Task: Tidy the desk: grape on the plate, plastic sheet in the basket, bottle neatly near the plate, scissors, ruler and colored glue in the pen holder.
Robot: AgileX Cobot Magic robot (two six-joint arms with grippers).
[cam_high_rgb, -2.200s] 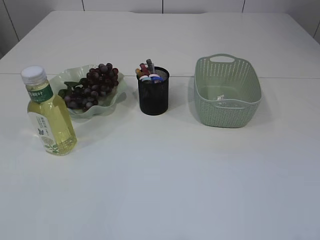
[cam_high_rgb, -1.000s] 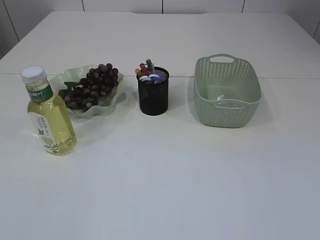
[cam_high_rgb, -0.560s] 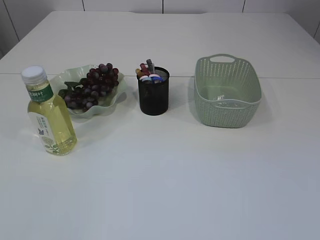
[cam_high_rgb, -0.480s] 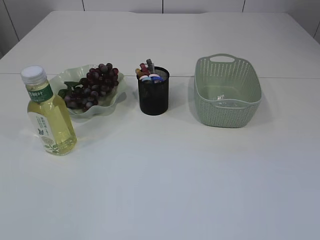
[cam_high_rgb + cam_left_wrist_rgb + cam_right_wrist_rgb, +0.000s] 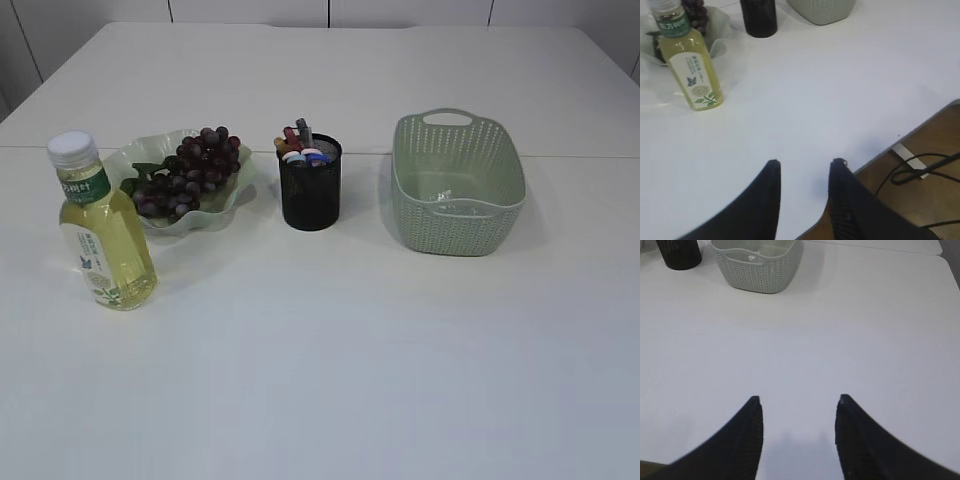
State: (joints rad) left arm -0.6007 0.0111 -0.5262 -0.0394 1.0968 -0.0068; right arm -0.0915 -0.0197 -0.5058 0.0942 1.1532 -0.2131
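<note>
Grapes (image 5: 187,171), dark purple bunch, heaped on wavy-rimmed pale green plate (image 5: 232,187), upper left of exterior frame. Bottle (image 5: 101,231) upright just lower left of plate, clear plastic, yellow liquid, white cap. Black mesh pen holder (image 5: 310,185) at centre, stuffed with coloured items. Perforated green basket (image 5: 458,183) to right, clear sheet inside. White matte table (image 5: 340,360); brown floor and black cables (image 5: 920,167) past its edge. Left gripper (image 5: 804,164) spread, empty. Right gripper (image 5: 798,399) spread wider, empty.
</note>
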